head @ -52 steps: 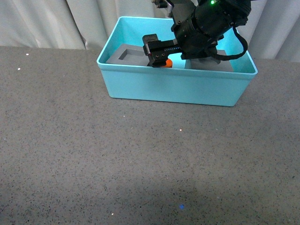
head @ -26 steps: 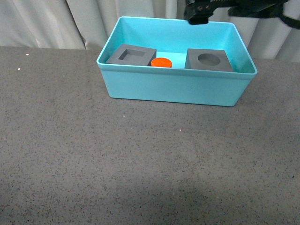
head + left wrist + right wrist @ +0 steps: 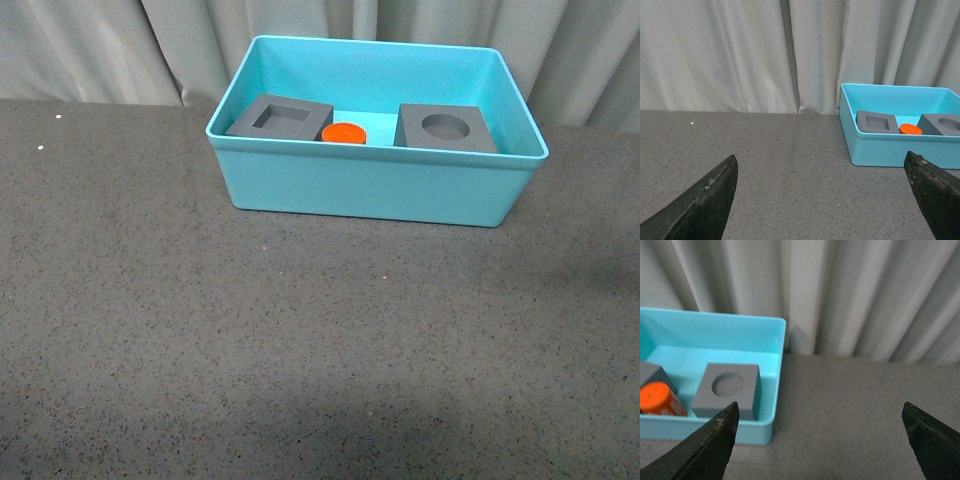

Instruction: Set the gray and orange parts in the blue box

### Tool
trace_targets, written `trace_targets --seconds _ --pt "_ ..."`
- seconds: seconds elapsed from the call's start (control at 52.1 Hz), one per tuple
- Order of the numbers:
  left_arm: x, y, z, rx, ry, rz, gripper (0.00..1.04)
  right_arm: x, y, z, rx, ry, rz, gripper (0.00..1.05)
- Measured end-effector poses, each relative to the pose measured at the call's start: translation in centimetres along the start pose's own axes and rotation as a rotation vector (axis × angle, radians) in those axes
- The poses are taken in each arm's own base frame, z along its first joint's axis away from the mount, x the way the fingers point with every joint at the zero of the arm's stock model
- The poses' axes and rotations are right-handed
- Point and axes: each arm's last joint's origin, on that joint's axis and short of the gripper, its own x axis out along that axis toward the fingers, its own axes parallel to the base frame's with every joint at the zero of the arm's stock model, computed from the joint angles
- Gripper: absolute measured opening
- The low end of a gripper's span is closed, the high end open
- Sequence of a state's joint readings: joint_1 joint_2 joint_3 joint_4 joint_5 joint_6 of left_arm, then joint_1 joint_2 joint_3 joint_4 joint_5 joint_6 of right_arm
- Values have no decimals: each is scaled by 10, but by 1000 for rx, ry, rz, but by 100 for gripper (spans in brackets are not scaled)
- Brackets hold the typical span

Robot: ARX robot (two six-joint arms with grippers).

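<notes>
Inside the blue box [image 3: 372, 185], at the far side of the table [image 3: 300, 330], sit both gray cubes [image 3: 280, 118] [image 3: 446, 128] with the orange cylinder [image 3: 344, 133] between them. Having released it, the right gripper [image 3: 820, 450] has withdrawn, jaws spread; the left gripper [image 3: 822, 200] is spread too. The task looks complete.

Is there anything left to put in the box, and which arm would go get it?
Neither, probably. Both gray cubes and the orange cylinder already sit in the blue box. Left gripper and right gripper are open, holding nothing.
</notes>
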State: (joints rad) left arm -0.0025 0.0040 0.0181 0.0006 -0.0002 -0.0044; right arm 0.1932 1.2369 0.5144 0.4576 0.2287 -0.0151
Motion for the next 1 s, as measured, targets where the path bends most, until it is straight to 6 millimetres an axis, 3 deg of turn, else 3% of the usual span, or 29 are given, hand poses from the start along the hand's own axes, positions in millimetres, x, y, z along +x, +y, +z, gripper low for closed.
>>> trace_targets --seconds 0.096,0.345,0.479,0.633,0.825,0.863,0.997 --pt "0 0 0 0 0 0 98 -33 -14 -21 -28 -11 -73 95" --pt "0 0 0 0 0 0 98 -60 -26 -45 -124 -169 -234 93" --pt "0 0 0 0 0 0 98 -72 -28 -48 6 -254 31 65" --pt "0 0 0 0 0 0 98 -79 -39 -57 43 -247 39 41" --pt "0 0 0 0 0 0 98 -90 -41 -64 59 -251 33 4" --pt "0 0 0 0 0 0 98 -91 -41 -65 57 -250 33 0" --pt "0 0 0 0 0 0 98 -94 -40 -76 60 -251 33 0"
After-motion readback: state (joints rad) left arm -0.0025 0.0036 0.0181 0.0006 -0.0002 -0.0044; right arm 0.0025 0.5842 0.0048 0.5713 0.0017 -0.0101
